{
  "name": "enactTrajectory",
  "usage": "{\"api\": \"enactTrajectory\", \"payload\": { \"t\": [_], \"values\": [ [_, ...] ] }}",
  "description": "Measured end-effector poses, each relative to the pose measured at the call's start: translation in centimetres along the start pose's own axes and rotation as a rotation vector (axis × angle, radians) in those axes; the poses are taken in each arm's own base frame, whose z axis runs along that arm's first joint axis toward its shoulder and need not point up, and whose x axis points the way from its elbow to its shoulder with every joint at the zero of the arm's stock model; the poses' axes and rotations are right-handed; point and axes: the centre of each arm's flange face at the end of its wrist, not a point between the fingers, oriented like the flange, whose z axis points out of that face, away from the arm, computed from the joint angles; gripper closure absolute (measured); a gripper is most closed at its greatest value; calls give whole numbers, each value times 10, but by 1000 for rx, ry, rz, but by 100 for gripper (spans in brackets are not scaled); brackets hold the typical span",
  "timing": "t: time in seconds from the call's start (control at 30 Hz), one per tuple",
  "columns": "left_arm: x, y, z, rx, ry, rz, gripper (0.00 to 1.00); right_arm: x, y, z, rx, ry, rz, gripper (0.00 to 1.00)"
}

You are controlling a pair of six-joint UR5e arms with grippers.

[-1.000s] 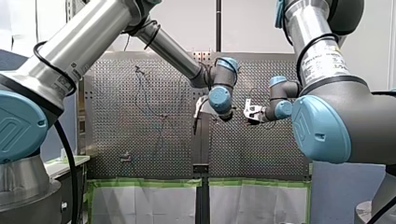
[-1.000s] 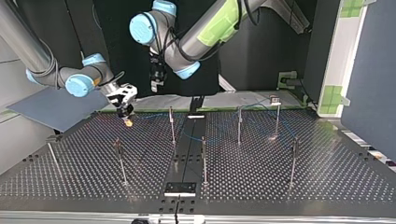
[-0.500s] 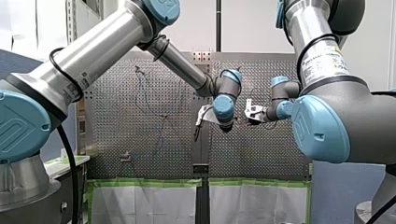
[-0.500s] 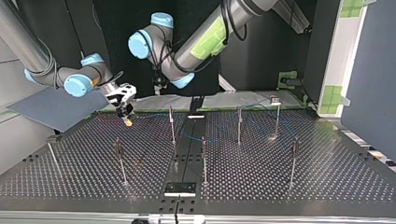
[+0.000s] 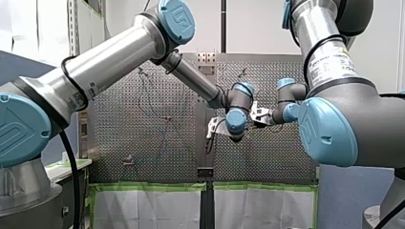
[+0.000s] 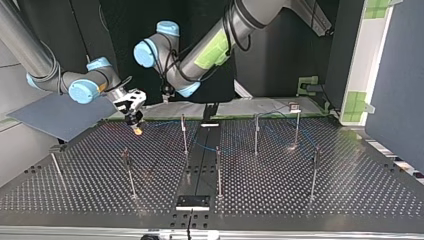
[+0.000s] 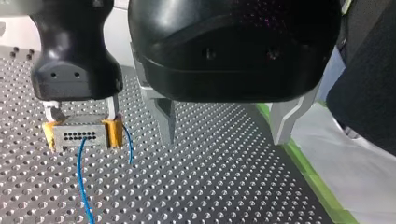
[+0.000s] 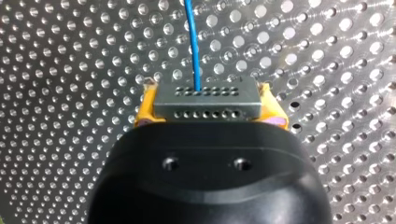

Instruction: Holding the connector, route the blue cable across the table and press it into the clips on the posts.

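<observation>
Over the last 1 s my left arm has swung toward my right one, so my left gripper (image 7: pixel 224 140), its 2 metal fingers spread and empty, now hangs just beside my right gripper (image 8: pixel 210 116), which has not moved. That suggests help with guiding; routing seems well along. The connector (image 8: pixel 205 95) sits pinched between the right gripper's yellow pads, far left over the table (image 6: pixel 300 200) in the top view, with the blue cable (image 8: pixel 191 42) trailing toward the posts (image 6: pixel 184 134).
</observation>
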Motion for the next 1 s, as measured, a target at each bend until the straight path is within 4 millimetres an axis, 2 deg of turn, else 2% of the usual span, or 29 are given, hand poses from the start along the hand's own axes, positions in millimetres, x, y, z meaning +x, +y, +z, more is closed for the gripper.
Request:
{"api": "enactTrajectory", "payload": {
  "t": [0.1,0.33,0.6,0.7,0.83,1.0],
  "values": [
    [-2,-5,5,-20,-23,-29,0,0,0,0,0,0,0,100],
    [-32,-13,12,-61,-101,-116,0,0,1,0,-2,0,0,100],
    [-64,-9,20,-107,-156,-173,0,0,3,-1,-4,1,1,100],
    [-64,-5,24,-116,-161,-180,0,0,3,-1,-4,1,1,100],
    [-52,2,29,-128,-152,-173,0,0,3,-1,-5,1,1,100],
    [-47,7,33,-134,-144,-158,0,1,3,-1,-4,1,1,100]
  ]
}}
